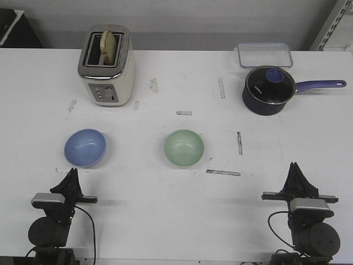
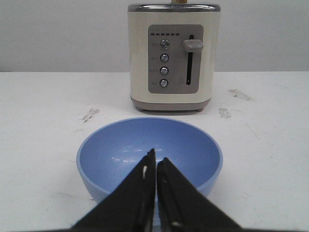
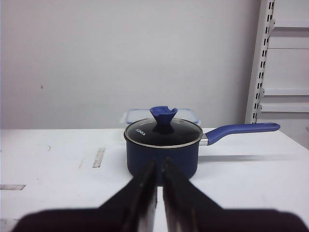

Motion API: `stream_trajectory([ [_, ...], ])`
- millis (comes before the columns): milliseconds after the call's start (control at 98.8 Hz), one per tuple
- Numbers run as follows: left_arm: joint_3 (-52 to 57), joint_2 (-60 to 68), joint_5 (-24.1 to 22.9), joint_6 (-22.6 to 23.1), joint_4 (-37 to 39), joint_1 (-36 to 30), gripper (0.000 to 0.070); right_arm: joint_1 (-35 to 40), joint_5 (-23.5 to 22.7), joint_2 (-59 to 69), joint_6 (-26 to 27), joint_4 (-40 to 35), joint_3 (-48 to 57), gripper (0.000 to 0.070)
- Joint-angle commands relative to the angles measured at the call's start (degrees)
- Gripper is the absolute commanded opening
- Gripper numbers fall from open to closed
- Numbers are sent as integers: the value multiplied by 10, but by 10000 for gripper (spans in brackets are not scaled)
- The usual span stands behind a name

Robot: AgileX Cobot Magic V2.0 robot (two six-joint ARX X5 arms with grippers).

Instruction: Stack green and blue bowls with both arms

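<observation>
The blue bowl (image 1: 85, 147) sits upright on the white table at the left, and fills the left wrist view (image 2: 116, 145). The green bowl (image 1: 183, 147) sits upright near the table's middle, apart from it. My left gripper (image 1: 71, 172) is shut and empty, just short of the blue bowl's near side; its tips (image 2: 156, 158) point at the bowl. My right gripper (image 1: 294, 165) is shut and empty at the front right, well right of the green bowl; in its own view (image 3: 159, 164) it points at the saucepan.
A cream toaster (image 1: 107, 66) with bread stands at the back left, also in the left wrist view (image 2: 172, 55). A dark blue lidded saucepan (image 1: 269, 91) with its handle to the right and a clear container (image 1: 265, 54) are at the back right. Tape marks dot the table.
</observation>
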Motion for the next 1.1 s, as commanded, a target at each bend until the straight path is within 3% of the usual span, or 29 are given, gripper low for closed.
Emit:
stream_trajectory([
  [0, 24, 7, 0, -4, 3, -1, 1, 0, 0, -1, -2, 8, 3, 15],
  [496, 176, 184, 0, -2, -13, -1, 1, 0, 0, -1, -2, 8, 3, 15],
  [506, 216, 264, 0, -2, -22, -1, 1, 0, 0, -1, -2, 7, 3, 15],
  [678, 285, 367, 0, -7, -64, -1, 1, 0, 0, -1, -2, 8, 3, 15],
  [911, 397, 491, 0, -105, -135, -1, 1, 0, 0, -1, -3, 8, 3, 15],
  [1093, 467, 568, 12, -114, -233, 4, 1, 0, 0, -2, -2, 7, 3, 14],
])
